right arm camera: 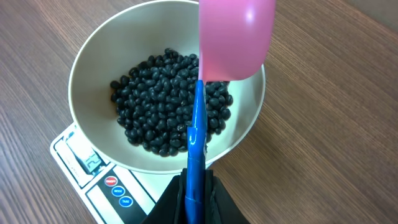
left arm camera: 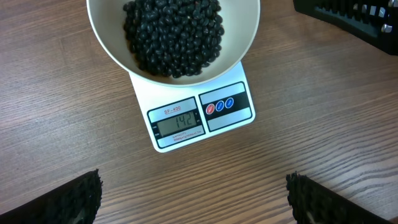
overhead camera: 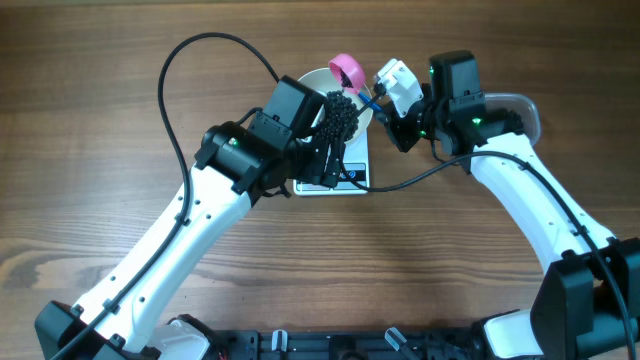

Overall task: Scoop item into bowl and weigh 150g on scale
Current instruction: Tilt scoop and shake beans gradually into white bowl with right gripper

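The white bowl (left arm camera: 249, 37) stands on the small white scale (left arm camera: 186, 140), whose display reads 142. A dark heap of the item, small black pellets (left arm camera: 174, 34), fills the bowl's bottom. My left gripper (left arm camera: 196, 199) is open and empty above the table just in front of the scale. My right gripper (right arm camera: 196, 193) is shut on the blue handle (right arm camera: 196, 137) of a pink scoop (right arm camera: 236, 37). Its cup hangs tilted over the bowl's (right arm camera: 93, 74) far rim. What is inside the cup is hidden. In the overhead view the left gripper (overhead camera: 335, 140) covers much of the bowl (overhead camera: 312, 78).
A clear plastic tub (overhead camera: 520, 105) sits at the right, mostly hidden behind the right arm. A black fixture (left arm camera: 354, 15) shows at the top right of the left wrist view. Bare wooden table lies all around the scale (overhead camera: 355, 178).
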